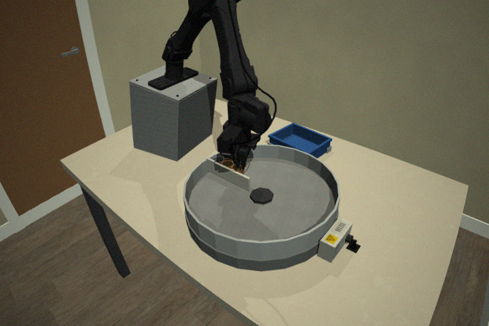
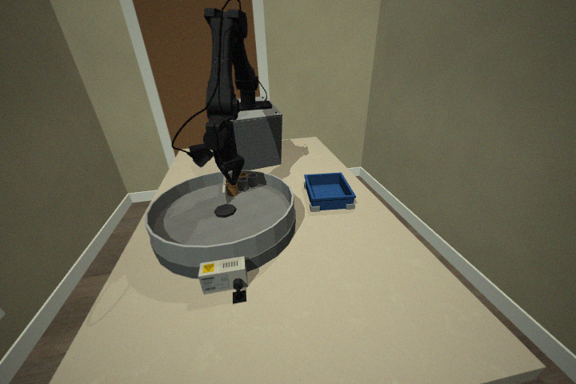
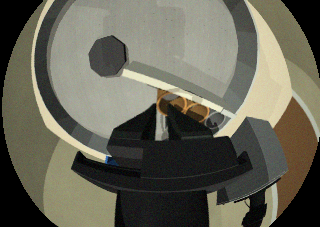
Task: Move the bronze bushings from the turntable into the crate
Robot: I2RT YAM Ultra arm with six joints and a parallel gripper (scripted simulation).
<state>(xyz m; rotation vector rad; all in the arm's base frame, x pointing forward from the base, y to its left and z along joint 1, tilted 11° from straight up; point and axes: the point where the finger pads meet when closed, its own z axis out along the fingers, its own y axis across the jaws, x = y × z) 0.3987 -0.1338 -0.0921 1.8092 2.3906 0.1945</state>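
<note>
The grey turntable (image 1: 260, 246) (image 2: 216, 251) (image 3: 45, 87) has a dark hub (image 1: 261, 195) (image 2: 225, 210) (image 3: 106, 56) and a pale fence (image 1: 229, 177) (image 3: 170, 82). Bronze bushings (image 1: 227, 164) (image 2: 231, 187) (image 3: 167, 104) and dark steel bushings (image 2: 254, 178) (image 3: 216, 119) stand in a row behind the fence at the far rim. My gripper (image 1: 240, 163) (image 2: 231, 178) (image 3: 162, 118) points down right over the nearest bronze bushing. Its fingers are nearly together, with only a thin slit between them. I see nothing held between them. The blue crate (image 1: 318, 147) (image 2: 330, 199) is empty.
The arm's grey pedestal (image 1: 168, 115) (image 2: 259, 140) stands just behind the turntable. A control box (image 1: 334, 239) (image 2: 221, 274) with a yellow label sits at the turntable's near edge. The crate stands on the table to the right of the turntable.
</note>
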